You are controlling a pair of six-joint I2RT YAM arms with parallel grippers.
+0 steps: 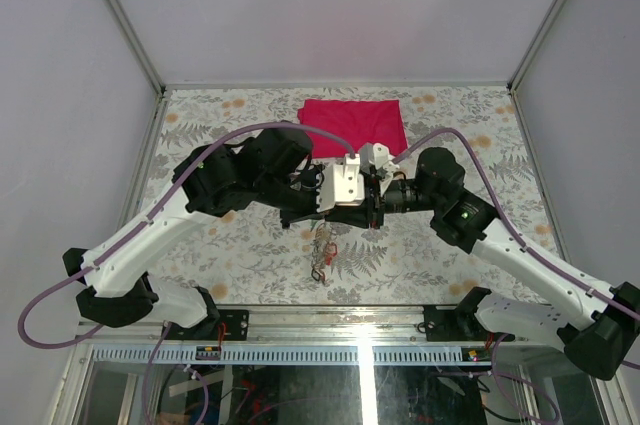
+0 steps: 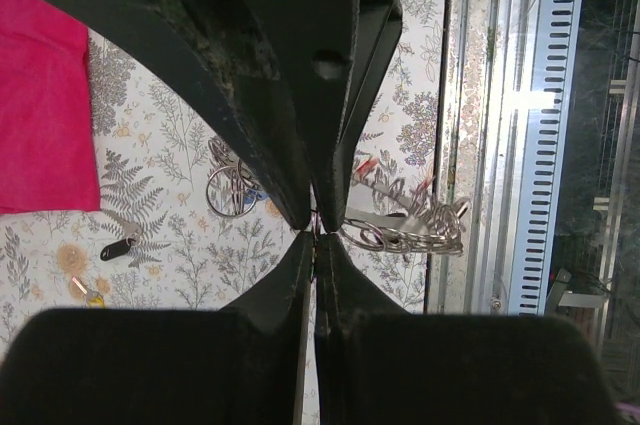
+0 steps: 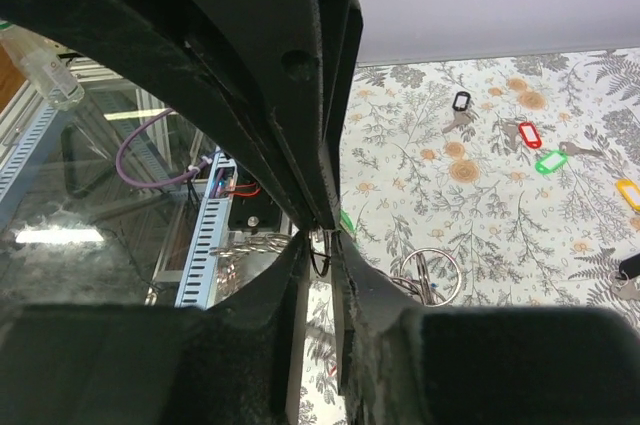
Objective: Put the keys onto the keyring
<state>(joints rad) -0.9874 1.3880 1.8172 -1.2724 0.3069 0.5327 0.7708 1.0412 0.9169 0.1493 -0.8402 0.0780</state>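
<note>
The black-fingered left gripper (image 2: 316, 235) fills its own wrist view. It is clenched tight with its tips pressed together, and something thin is pinched there. The right gripper (image 3: 325, 243) meets it tip to tip above the middle of the fern-patterned tabletop (image 1: 450, 265). Its jaws stand almost together with a thin dark sliver in the gap, and I cannot tell whether that is gripped. Working nose to nose like this probably lets one arm steady a small piece while the other threads it.

The keyring (image 2: 228, 191), a large grey metal ring with a wide open centre, hangs in the air from the left gripper, well above the tabletop. One silvery chain of small linked rings (image 2: 405, 233) hangs with it.

Four small keys lie loose toward the left edge, well apart from the ring:
- a black-tagged key (image 3: 460, 102)
- a red-tagged key (image 3: 528, 134)
- a green-tagged key (image 3: 550, 161)
- a yellow-tagged key (image 3: 628, 193)

A fifth dark tag is cut off by the frame. One folded red cloth (image 1: 355, 125) sits at the far edge, out of the working area.
</note>
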